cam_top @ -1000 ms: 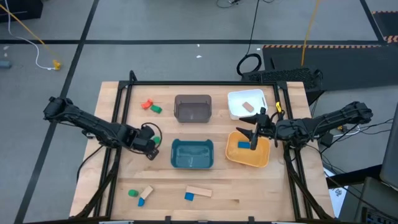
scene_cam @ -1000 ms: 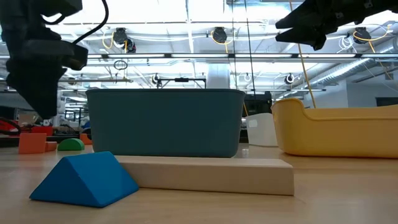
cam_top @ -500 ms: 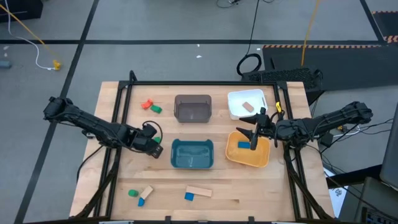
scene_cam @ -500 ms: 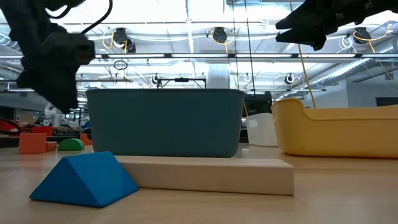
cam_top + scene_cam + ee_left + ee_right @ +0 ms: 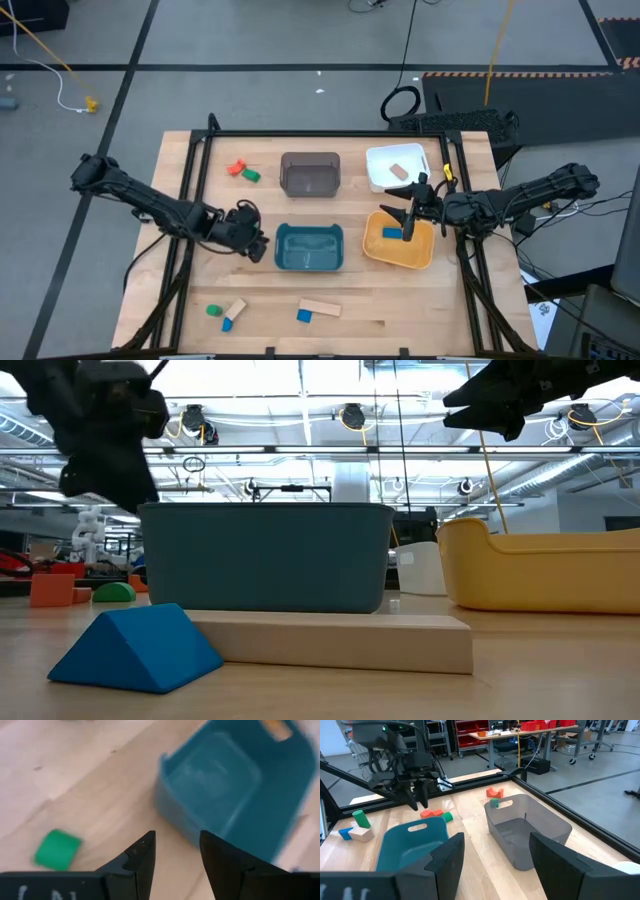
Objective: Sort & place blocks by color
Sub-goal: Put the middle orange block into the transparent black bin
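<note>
While empty, left tool (image 5: 258,246) beside teal tray (image 5: 309,248)

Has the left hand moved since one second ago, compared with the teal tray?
Yes. In the high view the left hand has moved toward the teal tray and is now at its left edge. The tray has not moved.

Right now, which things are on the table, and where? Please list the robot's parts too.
trays: four; grey tray and white tray at back, teal tray and yellow tray mid-table
back-left blocks: two; red block, green block
in trays: wood block in white, blue block in yellow
front blocks: five; green, wood, blue, blue, wood bar
left gripper: open, beside teal tray
right gripper: open, over yellow tray
</note>
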Controlling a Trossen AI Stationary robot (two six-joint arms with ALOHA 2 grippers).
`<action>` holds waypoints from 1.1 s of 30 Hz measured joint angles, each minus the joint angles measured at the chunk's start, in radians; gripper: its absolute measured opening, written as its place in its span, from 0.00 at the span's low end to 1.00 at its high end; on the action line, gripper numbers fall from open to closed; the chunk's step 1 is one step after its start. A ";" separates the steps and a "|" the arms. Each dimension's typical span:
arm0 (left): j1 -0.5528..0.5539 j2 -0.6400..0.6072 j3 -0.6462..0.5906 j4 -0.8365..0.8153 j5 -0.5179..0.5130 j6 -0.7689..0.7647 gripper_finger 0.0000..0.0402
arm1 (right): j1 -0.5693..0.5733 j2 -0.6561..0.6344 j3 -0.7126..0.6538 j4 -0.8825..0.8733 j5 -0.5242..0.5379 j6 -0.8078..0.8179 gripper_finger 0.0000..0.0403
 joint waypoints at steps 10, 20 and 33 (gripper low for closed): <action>-0.041 0.000 0.000 -0.093 -0.044 -0.106 0.67 | 0.000 0.000 0.000 0.000 0.000 0.000 0.53; -0.111 0.176 0.000 -0.203 0.012 -0.181 0.87 | 0.000 0.000 0.000 0.001 0.000 0.000 0.53; -0.146 0.266 0.001 -0.208 0.026 -0.257 0.80 | 0.000 0.000 0.000 0.001 0.000 0.000 0.53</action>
